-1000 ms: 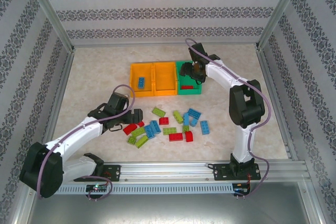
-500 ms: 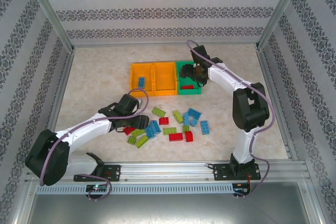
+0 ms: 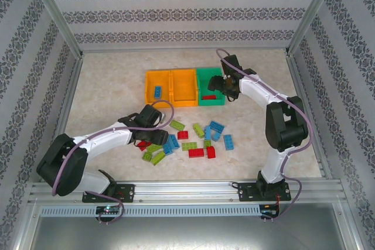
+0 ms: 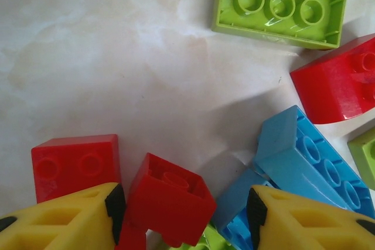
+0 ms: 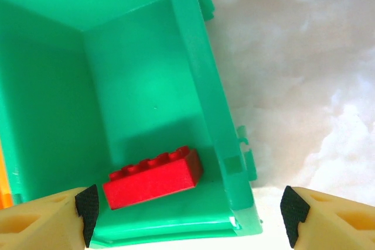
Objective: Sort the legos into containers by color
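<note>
presently, the left gripper [image 4: 185, 206] sits low at the left end of the loose pile of legos [image 3: 190, 139] on the table [image 3: 105, 86]. its jaws stand partway open and straddle a tilted red brick [image 4: 170, 200]. the left pad [image 4: 114, 203] lies against the brick's side. the right pad [image 4: 256, 209] stands apart from it, with the corner of a blue brick [image 4: 234, 196] in the gap. nothing is clamped yet. the straddle suits a pinch across the brick's sides; the judged risk is that the blue brick is caught in the same pinch. a second red brick [image 4: 76, 165] lies just beside the left finger, outside the jaws.

the right gripper [image 5: 190, 205] hangs over the right edge of the green bin [image 5: 199, 98], jaws wide and empty. a binned red brick [image 5: 153, 178] lies flat on that bin's floor against its wall, so this bin serves for red. likewise, the left orange bin [image 3: 147, 89] holds one binned blue brick [image 3: 157, 91], so blue goes there. the middle orange bin [image 3: 184, 86] is then left for lime green. most legos remain unsorted.
</note>
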